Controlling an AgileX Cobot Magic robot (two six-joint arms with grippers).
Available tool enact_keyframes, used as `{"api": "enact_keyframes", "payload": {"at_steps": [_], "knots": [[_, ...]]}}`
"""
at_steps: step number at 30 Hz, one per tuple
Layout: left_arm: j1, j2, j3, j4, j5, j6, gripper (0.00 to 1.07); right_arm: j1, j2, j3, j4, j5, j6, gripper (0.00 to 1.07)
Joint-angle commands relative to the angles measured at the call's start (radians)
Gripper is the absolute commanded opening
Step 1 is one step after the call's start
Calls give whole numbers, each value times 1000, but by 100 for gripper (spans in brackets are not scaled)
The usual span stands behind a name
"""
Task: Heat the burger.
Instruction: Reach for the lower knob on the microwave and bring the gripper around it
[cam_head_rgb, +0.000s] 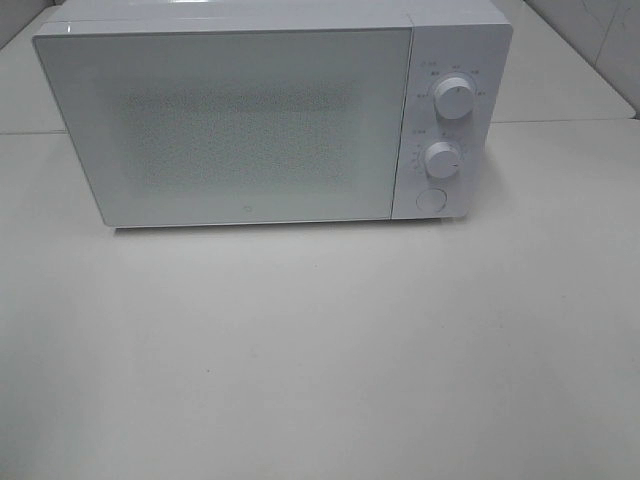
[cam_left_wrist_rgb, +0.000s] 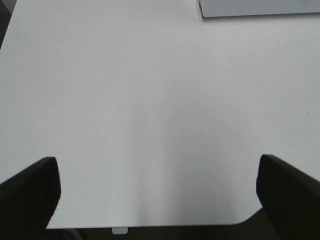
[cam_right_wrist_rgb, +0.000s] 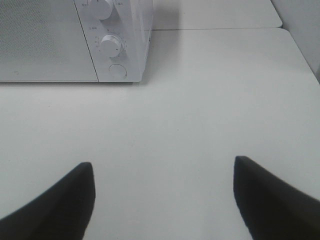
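Observation:
The burger is out of view in every frame. A white microwave (cam_head_rgb: 250, 120) stands at the back of the table with its door closed; the right wrist view shows its control side (cam_right_wrist_rgb: 117, 50), and the left wrist view shows only a corner (cam_left_wrist_rgb: 260, 7). Neither arm appears in the high view. My left gripper (cam_left_wrist_rgb: 159, 192) hangs open over bare table near the table's edge, with nothing between its dark fingers (cam_left_wrist_rgb: 30, 195). Open too, my right gripper (cam_right_wrist_rgb: 162, 195) holds nothing and faces the microwave's right front corner from a distance.
The microwave panel carries two round knobs (cam_head_rgb: 455, 100) (cam_head_rgb: 441, 158) and a round button (cam_head_rgb: 431, 199). The white table (cam_head_rgb: 320, 350) stretches in front of the microwave. A seam runs between table sections behind it on the right (cam_head_rgb: 560, 121).

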Motion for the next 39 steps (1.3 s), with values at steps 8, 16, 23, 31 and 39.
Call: {"api": "enact_keyframes", "payload": {"at_steps": [8,16,23,31,39], "knots": [[3,-250,26,-4,-40,-72,101,3,-29,0,-1,-6,0,75],[3,-268,27,12,-41,-109,101,3,-28,0,-1,-6,0,75],[3,-267,27,13,-41,-109,101,3,-28,0,-1,-6,0,75],[3,-267,27,13,-41,-109,101,3,-28,0,-1,-6,0,75],[3,-267,27,13,-41,-109,101,3,-28,0,-1,-6,0,75]]}}
